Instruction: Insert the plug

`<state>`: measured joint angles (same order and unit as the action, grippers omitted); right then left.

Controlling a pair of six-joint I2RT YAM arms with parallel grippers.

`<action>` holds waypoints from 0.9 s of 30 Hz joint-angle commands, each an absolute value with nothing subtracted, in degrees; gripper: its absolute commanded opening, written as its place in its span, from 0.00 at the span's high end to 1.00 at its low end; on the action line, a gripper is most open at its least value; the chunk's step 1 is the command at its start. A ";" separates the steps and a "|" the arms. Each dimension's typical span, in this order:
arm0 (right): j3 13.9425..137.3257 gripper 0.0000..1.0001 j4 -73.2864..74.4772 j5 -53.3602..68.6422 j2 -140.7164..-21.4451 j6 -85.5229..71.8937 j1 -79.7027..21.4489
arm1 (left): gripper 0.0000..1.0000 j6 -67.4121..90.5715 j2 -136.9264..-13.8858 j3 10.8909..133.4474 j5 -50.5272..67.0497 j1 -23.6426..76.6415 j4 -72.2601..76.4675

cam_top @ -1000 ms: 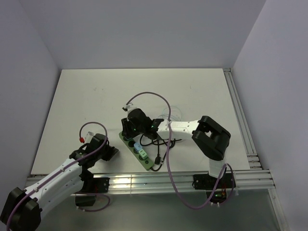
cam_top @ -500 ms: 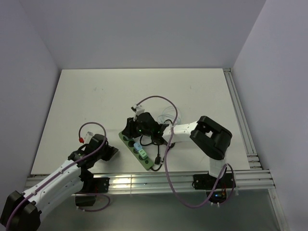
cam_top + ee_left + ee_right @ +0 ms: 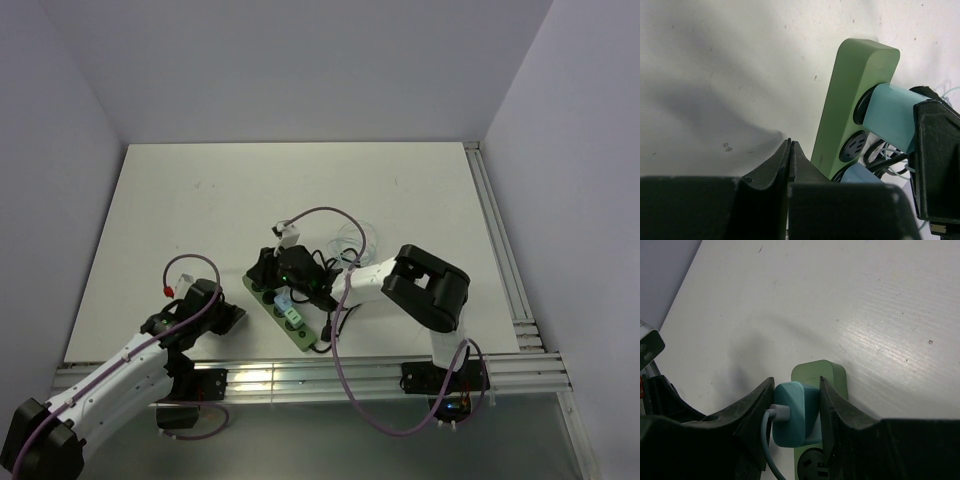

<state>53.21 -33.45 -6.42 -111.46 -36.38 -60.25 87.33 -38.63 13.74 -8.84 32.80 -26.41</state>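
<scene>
A green power strip [image 3: 305, 338] lies diagonally near the table's front; it also shows in the left wrist view [image 3: 850, 95] and the right wrist view [image 3: 830, 374]. My right gripper [image 3: 796, 382] is shut on a teal plug [image 3: 792, 415] with a pale cable, holding it at the strip's end socket. In the left wrist view the plug [image 3: 887, 117] meets that socket at a slight tilt; how deep it sits is hidden. In the top view the right gripper [image 3: 270, 272] hides the plug. My left gripper [image 3: 790, 143] is shut and empty, low beside the strip's left side [image 3: 232, 318].
An empty socket [image 3: 852, 146] and a second blue plug [image 3: 860, 175] follow along the strip. Black and clear cables [image 3: 345, 250] are tangled right of the strip. Metal rails run along the front edge [image 3: 330, 375] and the right edge [image 3: 495, 240].
My right gripper has moved only a little, staying at the strip's far-left end with the plug. The left arm has barely moved.
</scene>
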 commanded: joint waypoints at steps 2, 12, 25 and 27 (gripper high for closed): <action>43.42 1.00 0.96 -3.95 -121.30 -35.60 -62.76 | 0.94 87.45 -37.62 13.62 -8.61 32.52 -26.90; 52.11 0.68 8.96 -8.88 -110.75 -26.11 -59.06 | 0.94 87.19 -37.27 14.76 -9.66 32.52 -28.39; 73.29 0.25 19.42 -9.67 -108.02 -17.14 -58.18 | 0.94 86.66 -38.58 15.73 -10.11 32.61 -28.56; 77.24 0.25 21.61 -8.88 -107.41 -16.53 -58.10 | 0.94 86.83 -37.89 15.56 -10.19 32.61 -28.56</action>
